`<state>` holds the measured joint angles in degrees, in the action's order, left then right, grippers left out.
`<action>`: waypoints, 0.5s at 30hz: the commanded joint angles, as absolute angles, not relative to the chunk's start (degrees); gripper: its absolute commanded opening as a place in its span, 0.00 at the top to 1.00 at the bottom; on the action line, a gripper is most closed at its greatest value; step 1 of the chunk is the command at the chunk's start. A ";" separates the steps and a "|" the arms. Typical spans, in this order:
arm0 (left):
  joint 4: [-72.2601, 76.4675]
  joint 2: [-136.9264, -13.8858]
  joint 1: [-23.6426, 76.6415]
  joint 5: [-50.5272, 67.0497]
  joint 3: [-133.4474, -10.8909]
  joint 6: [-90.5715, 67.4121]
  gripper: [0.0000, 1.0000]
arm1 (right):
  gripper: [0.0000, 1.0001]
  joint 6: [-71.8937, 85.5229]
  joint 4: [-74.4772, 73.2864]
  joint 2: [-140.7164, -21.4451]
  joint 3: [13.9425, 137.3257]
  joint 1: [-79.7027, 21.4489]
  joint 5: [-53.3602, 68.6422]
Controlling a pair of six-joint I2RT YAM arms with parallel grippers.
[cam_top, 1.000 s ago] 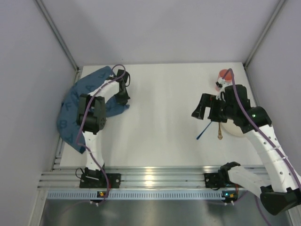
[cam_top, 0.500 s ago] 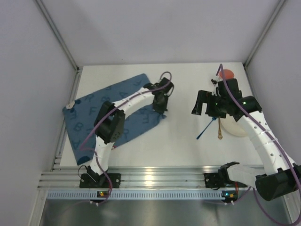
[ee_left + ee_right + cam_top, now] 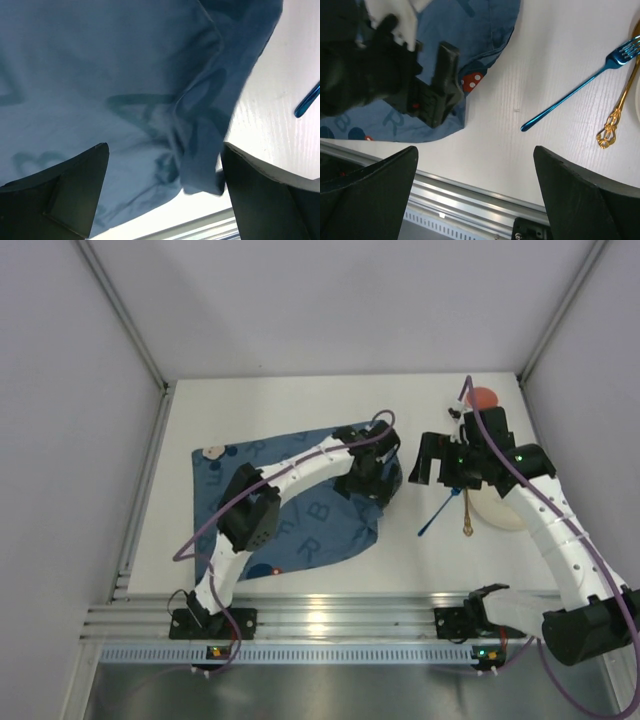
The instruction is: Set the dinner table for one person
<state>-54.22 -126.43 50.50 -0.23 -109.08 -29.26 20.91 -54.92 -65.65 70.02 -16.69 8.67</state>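
Left hand (image 3: 164,150) hanging spread over the mat's (image 3: 318,536) rumpled right edge, fingers wide, pinching nothing. Right hand (image 3: 475,150) hovering spread too, over bare worktop (image 3: 330,410) near the fork (image 3: 570,97). Worktop lying flat under both arms, running to the near rail (image 3: 320,615). Judging it rigid, fixed, slick: nothing to grip. Soft mat likely sliding easily on it, best taken by the hem.

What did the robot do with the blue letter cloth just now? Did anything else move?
The left gripper swept right, from the far-left corner toward the middle of the dinner table, and the blue placemat came along, spreading out from a crumpled heap. That gripper's fingers now stand apart. The right gripper barely shifted. The blue fork and gold utensil stayed put.
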 commanded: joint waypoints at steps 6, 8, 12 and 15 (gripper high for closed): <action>-55.65 -95.83 33.59 -3.78 -101.72 -33.50 0.02 | 0.00 21.27 -50.81 -67.23 72.07 -15.82 11.42; -55.20 -90.30 31.04 -6.93 -94.59 -31.91 0.02 | 0.00 21.36 -50.01 -68.20 72.42 -15.82 11.69; -56.43 -85.70 26.38 -11.33 -82.47 -32.16 0.02 | 0.00 21.80 -46.68 -73.20 72.42 -15.82 12.22; -53.11 -83.24 21.63 -11.69 -72.44 -33.05 0.02 | 0.01 23.63 -43.96 -78.82 73.21 -15.82 13.35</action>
<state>-53.80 -80.47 24.73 -10.00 -80.49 -32.58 21.67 -49.30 -74.67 70.41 -16.67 11.73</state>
